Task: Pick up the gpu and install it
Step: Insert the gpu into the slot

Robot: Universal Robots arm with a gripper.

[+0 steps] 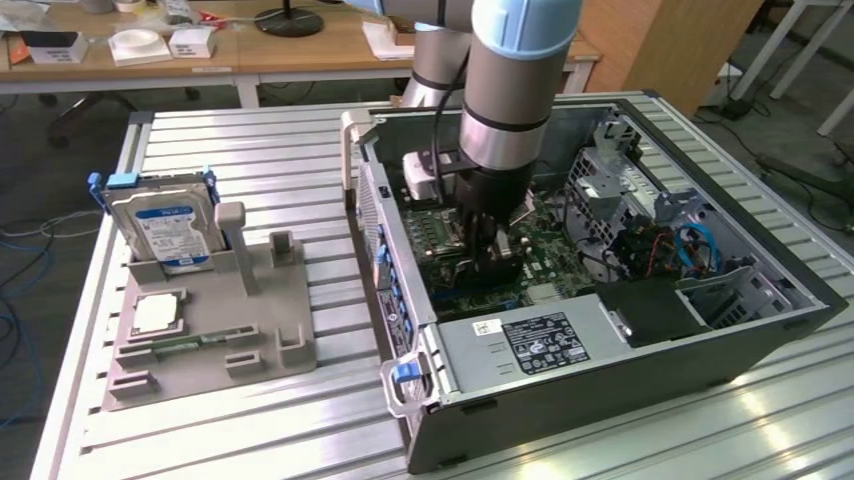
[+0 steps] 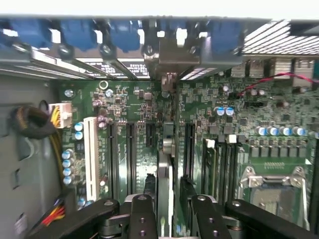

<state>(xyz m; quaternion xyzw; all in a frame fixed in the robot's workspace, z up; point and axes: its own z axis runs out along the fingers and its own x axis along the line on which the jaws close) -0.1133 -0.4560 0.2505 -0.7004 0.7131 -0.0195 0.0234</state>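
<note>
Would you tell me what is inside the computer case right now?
Inside the case: the motherboard, cabling, and the gpu standing edge-on in a slot between the pincer fingers. Its slot contact is hidden.

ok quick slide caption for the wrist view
Black gripper straddling the slim grey and black expansion card, standing edge-on in a slot of the green motherboard.

Gripper [image 1: 499, 262] fingertips in view inside case [image 1: 747, 330]; gpu [image 2: 166, 184] seen edge-on, lower end cut off by frame edge.
</note>
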